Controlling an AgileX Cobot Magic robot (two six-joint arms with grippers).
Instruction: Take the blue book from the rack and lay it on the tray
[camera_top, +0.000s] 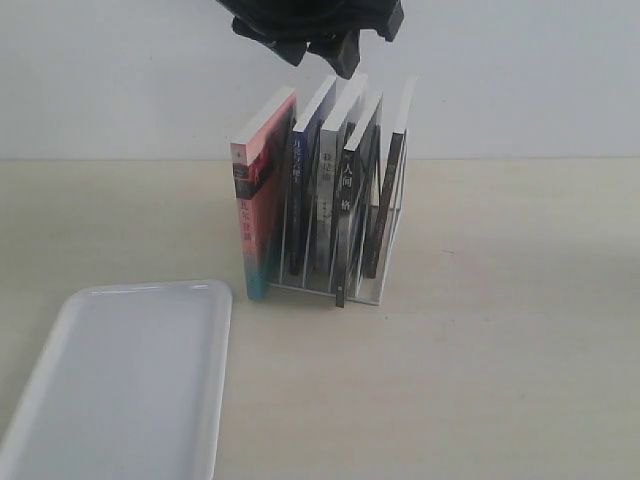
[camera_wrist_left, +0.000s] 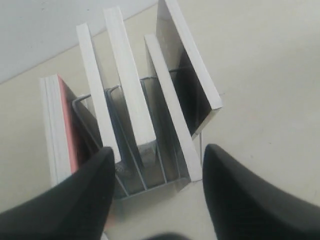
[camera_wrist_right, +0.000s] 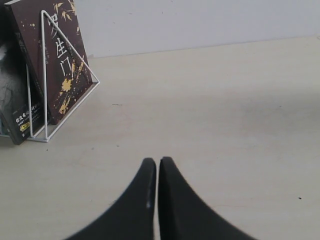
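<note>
Left arm (camera_top: 300, 22) holds jaws spread wide; right arm (camera_wrist_right: 142, 210) holds jaws together.

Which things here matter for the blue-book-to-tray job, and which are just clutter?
Job: blue book, rack, tray, left gripper, open above the books.
Clutter: pink book, black-spined books, brown book.

The left end effector (camera_wrist_left: 157, 162) has two broad, matte black fingers (camera_wrist_left: 75, 200), smoothly curved and tapering to rounded tips. The right end effector (camera_wrist_right: 157, 161) has the same plain black fingers (camera_wrist_right: 135, 205), one marked by a tiny pale speck.
</note>
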